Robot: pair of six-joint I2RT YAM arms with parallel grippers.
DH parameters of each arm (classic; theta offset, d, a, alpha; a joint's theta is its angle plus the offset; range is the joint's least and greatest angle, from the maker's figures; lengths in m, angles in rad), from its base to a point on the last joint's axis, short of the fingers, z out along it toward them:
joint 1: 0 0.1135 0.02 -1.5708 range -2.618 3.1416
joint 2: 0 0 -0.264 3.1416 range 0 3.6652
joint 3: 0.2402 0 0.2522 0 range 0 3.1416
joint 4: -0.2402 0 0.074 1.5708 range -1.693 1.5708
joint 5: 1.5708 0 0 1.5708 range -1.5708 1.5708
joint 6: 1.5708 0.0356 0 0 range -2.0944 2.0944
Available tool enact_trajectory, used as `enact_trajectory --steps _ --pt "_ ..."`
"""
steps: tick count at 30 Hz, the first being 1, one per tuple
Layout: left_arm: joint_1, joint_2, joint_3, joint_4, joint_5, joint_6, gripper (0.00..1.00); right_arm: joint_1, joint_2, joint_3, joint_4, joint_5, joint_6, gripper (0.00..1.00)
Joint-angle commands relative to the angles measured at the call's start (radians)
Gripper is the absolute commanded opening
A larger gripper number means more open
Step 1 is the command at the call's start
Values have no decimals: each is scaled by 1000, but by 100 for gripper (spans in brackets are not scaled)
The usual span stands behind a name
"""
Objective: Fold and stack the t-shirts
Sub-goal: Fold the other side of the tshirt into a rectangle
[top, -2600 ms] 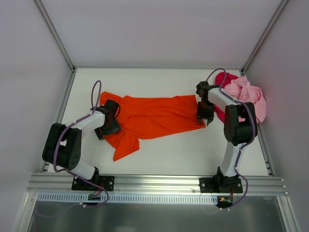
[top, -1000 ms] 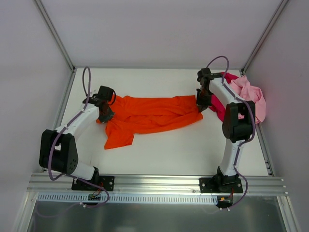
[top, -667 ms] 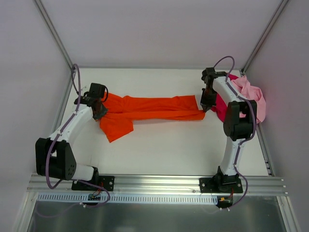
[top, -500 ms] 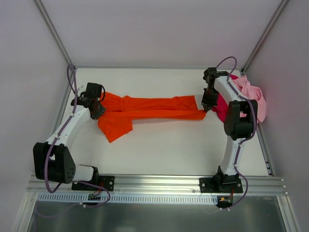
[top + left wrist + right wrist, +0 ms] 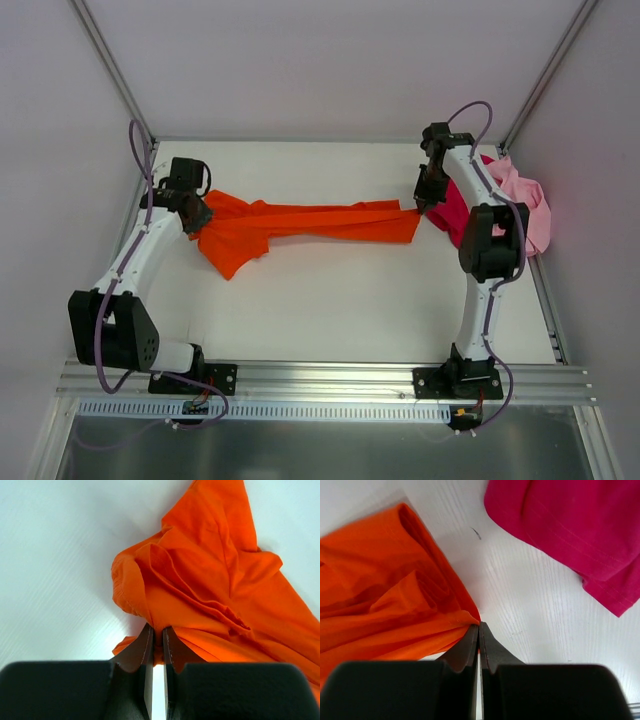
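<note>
along the back of the counter (image 5: 330, 310) we've got the orange t-shirt (image 5: 310, 222) stretched out, left hand (image 5: 156, 630) and right hand (image 5: 479, 626) each clamped on an end. looks like the folding step; next the held edge needs laying down along the back edge.

The orange shirt (image 5: 300, 222) is soft matt cloth, creased into ridges. Right of it, the red shirt (image 5: 570, 525) is matt cloth with a stitched hem, and the pink shirt (image 5: 525, 200) is matt and rumpled. The table (image 5: 330, 300) under it is white, matt and finely grained. The left gripper (image 5: 156, 632) and right gripper (image 5: 479, 630) are smooth matt black.
</note>
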Motion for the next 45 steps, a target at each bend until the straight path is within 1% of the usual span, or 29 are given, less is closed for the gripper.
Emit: enact_trajectory --steps 1,5,10,20,25,31,36,40,45 --pt "25 47 67 24 -65 50 0 -24 36 91 -21 8 -2 1" --pt "25 144 133 31 -40 79 0 -22 39 103 17 -21 1 1" --pt "25 240 216 38 -46 104 0 -19 61 154 29 -14 -7 1" --pt "25 359 354 28 -63 142 0 -19 139 284 28 9 -13 1" --pt "25 431 446 8 -71 165 0 -19 176 315 35 23 -28 1" --pt "27 497 520 2 -81 182 0 -19 197 324 63 29 -54 1" --pt "27 563 599 -28 -91 187 0 -21 236 379 63 37 -82 1" --pt "34 598 626 -35 -104 196 0 -22 256 396 90 36 -89 1" --pt "51 629 621 -44 -103 187 0 -22 274 407 150 31 -112 1"
